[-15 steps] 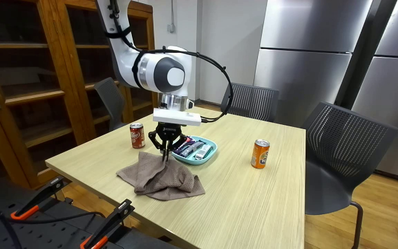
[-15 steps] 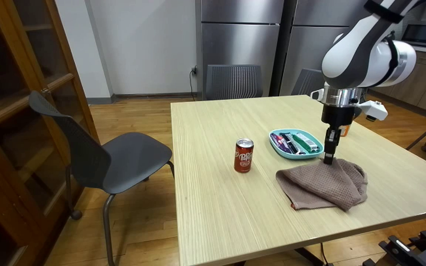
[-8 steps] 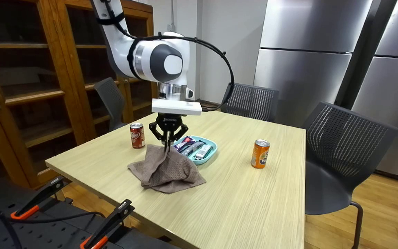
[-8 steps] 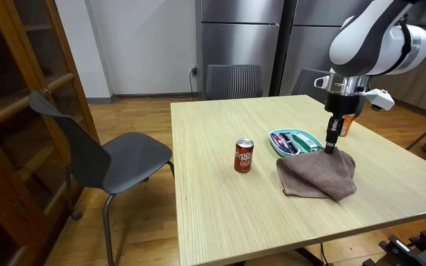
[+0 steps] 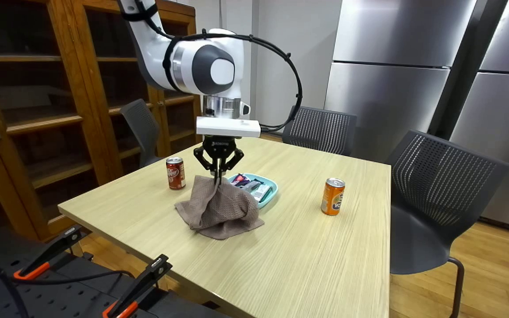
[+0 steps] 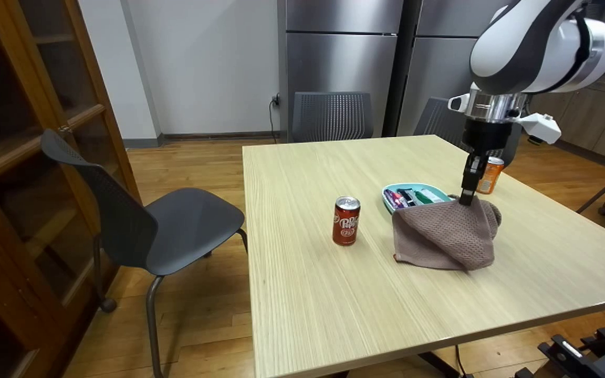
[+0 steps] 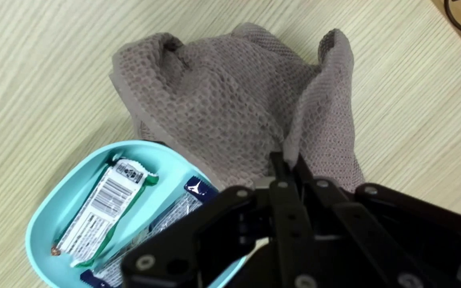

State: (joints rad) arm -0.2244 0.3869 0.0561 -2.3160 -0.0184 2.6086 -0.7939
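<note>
My gripper [image 5: 218,180] is shut on a folded ridge of a brown-grey waffle towel [image 5: 230,207]. In the wrist view the ridge is pinched between the fingertips [image 7: 287,160]. The towel [image 6: 441,233] hangs from the fingers in a tent shape, and its lower part appears to rest on the table. A light-blue tray [image 7: 166,160] with a few wrapped bars [image 7: 104,210] lies right beside the towel, which hides part of it in both exterior views. The towel's edge overlaps the tray's rim in the wrist view; whether they touch, I cannot tell.
A red Dr Pepper can [image 5: 176,173] and an orange Fanta can [image 5: 333,197] stand upright on the wooden table [image 6: 313,294]. Grey chairs [image 5: 440,198] surround it. Black and orange clamps [image 5: 142,285] sit near the table's front edge.
My gripper has risen and moved toward the tray, holding the towel. The towel is pulled up higher, has slid along the table, and now covers more of the tray in the exterior views.
</note>
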